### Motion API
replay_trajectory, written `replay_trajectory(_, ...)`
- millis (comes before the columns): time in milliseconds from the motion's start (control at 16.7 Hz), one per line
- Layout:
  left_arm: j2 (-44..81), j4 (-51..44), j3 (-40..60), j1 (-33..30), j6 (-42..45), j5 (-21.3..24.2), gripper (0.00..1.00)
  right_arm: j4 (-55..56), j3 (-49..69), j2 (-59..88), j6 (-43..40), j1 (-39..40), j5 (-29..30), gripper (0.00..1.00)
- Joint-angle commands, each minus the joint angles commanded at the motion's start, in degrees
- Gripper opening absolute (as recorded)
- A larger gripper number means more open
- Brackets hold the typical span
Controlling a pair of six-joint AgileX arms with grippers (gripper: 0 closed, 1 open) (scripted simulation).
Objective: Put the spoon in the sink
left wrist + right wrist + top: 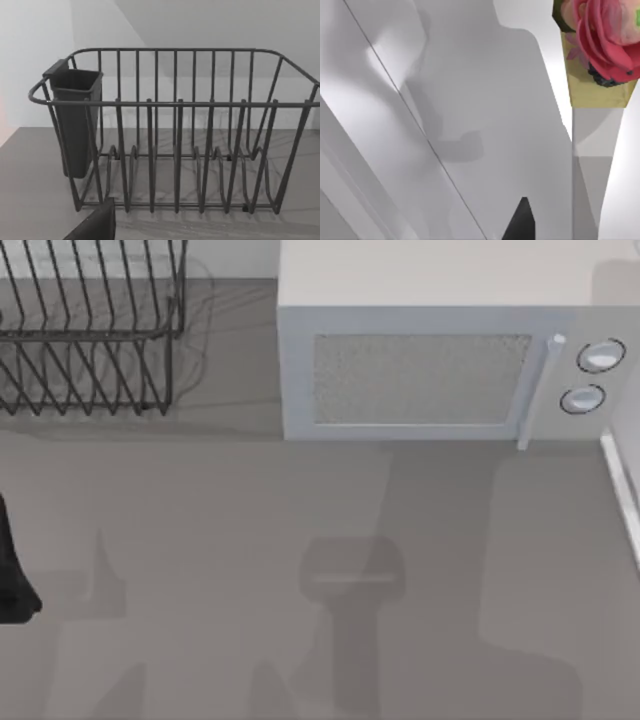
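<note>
The spoon and the sink are out of view. A black part of my left arm (12,580) sits at the table's left edge in the top view. A dark piece of my left gripper (95,225) juts into the left wrist view. It faces a dark wire dish rack (175,140) with a dark utensil cup (75,120) hung on one end. A dark tip of my right gripper (520,222) appears in the right wrist view in front of pale white surfaces.
The dish rack (90,330) stands at the back left of the grey counter (250,540). A white microwave (440,350) takes up the back middle and right. A white edge (622,490) runs along the right side. A vase of pink flowers is ahead of the right wrist.
</note>
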Motion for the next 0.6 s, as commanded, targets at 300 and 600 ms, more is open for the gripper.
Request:
replay_trajectory(300, 0.0, 0.0, 0.0, 0.0, 0.0, 0.0, 1.00, 3.8, -4.7, -1.7, 0.1, 0.0, 0.0, 0.00)
replay_trajectory(600, 0.0, 0.0, 0.0, 0.0, 0.0, 0.0, 1.00, 3.8, -4.7, -1.7, 0.1, 0.0, 0.0, 0.23)
